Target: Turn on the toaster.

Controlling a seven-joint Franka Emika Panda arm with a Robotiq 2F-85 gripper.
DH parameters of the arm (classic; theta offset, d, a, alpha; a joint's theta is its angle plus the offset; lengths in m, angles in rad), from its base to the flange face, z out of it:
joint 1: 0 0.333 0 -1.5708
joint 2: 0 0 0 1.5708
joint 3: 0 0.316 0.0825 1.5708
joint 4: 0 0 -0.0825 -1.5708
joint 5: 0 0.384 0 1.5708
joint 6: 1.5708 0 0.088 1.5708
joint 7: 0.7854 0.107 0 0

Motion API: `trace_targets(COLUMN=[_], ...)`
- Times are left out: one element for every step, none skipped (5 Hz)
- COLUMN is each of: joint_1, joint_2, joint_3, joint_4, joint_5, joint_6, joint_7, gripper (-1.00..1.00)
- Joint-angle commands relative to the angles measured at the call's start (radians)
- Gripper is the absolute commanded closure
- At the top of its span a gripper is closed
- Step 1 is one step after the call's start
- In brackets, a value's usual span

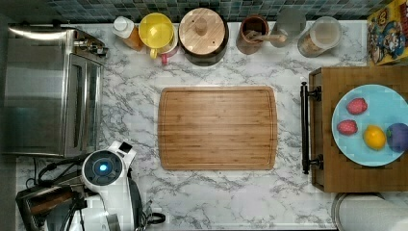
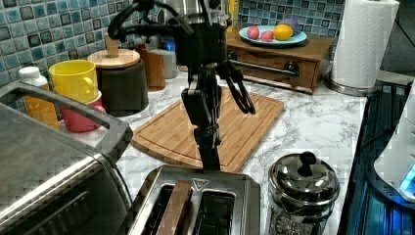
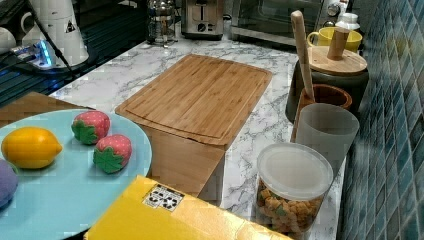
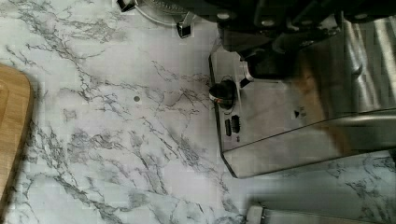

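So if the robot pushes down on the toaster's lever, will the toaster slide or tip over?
Probably not tip: the toaster looks low and wide, sitting flat on the marble counter. It might slide a little, since both steel and marble look smooth. The gripper comes from straight above, so the push likely goes mostly downward.

Toaster (image 2: 195, 205) hemmed between toaster oven (image 2: 54, 181) and glass press (image 2: 301, 196); marble counter (image 4: 116, 130) ahead open.

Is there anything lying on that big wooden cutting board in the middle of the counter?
No. In the top view the cutting board lies bare on the marble counter, its whole wooden face uncovered.
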Motion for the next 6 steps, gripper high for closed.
trace_targets(joint_1=[0.031,0.048,0.055,0.076,0.069,0.068], joint_2=[0.061,0.129,0.219,0.264,0.218,0.150], joint_3=[0.028,0.052,0.064,0.063,0.060,0.083], joint_4=[0.039,0.020,0.005,-0.048,-0.083,-0.122], joint_5=[-0.010,-0.055,-0.112,-0.165,-0.155,-0.148], joint_6=[-0.003,0.007,0.019,0.085,0.100,0.104], joint_7=[0.005,0.042,0.100,0.206,0.228,0.204], gripper=[1.00,1.00,1.00,1.00,1.00,1.00])
